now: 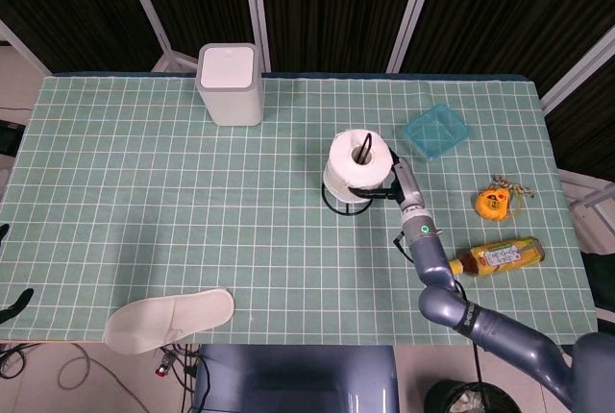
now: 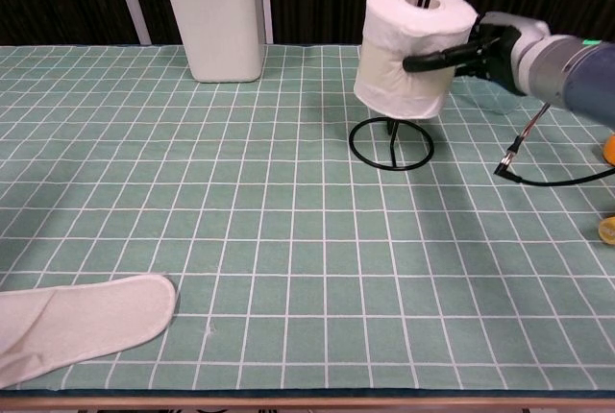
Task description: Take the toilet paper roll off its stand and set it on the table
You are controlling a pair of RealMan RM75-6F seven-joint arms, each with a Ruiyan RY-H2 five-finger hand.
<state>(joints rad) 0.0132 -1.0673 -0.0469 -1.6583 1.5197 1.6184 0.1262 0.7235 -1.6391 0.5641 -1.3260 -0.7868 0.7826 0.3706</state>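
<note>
The right robot hand (image 2: pixel 490 46) grips the white toilet paper roll (image 2: pixel 413 50) from its right side. The roll hangs raised above the black wire stand's ring base (image 2: pixel 391 142), its core upright around the thin rod's top.

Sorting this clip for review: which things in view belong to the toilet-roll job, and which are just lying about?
Part of the job:
toilet paper roll, lifted up the rod
stand, its ring base on the table
right robot hand, gripping the roll
table

Lying about:
white bin
slipper
blue lid
tape measure
bottle
</note>
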